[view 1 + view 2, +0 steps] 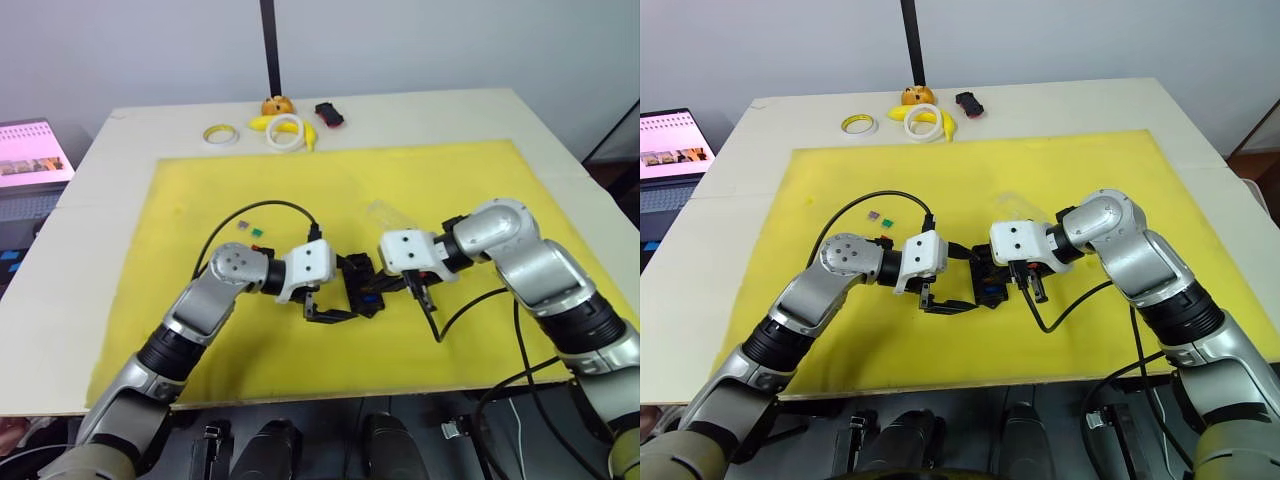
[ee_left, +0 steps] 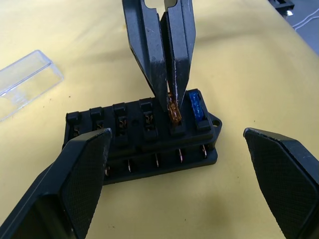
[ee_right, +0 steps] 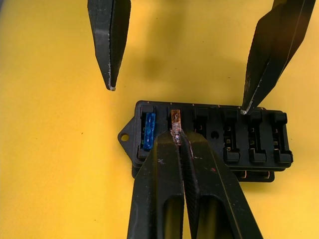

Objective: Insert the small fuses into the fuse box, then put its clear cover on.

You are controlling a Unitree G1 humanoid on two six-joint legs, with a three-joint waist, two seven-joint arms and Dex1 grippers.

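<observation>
Fuse box [image 2: 144,137] is the landmark here: the black block lies near the middle of the yellow mat [image 1: 200,190], with both grippers meeting over it. The right gripper [image 2: 172,102] comes down on the box with its two black fingers pressed together on an orange fuse [image 3: 175,124], which stands in the second slot from the tabbed end of the box. A blue fuse [image 3: 148,130] is already seated in the end slot just beside the orange one; the other slots in that row look unfilled. The left gripper [image 1: 318,300] sits at the opposite side of the box with its jaws spread wide apart, one finger off the tabbed end of the block and the other near its far end, gripping nothing. The clear cover [image 2: 25,82] lies flat on the mat near the box, apart from it, on the side away from the robot. A few more small fuses [image 1: 252,231], purple and green among them, rest on the mat farther from the box on the robot's left. Well beyond the box, on the bare table [image 1: 560,150] past the mat's far edge, sit two tape rings [image 1: 285,130], a banana [image 1: 262,122], an orange round object [image 1: 277,104] and a small black-and-red object [image 1: 329,114].
</observation>
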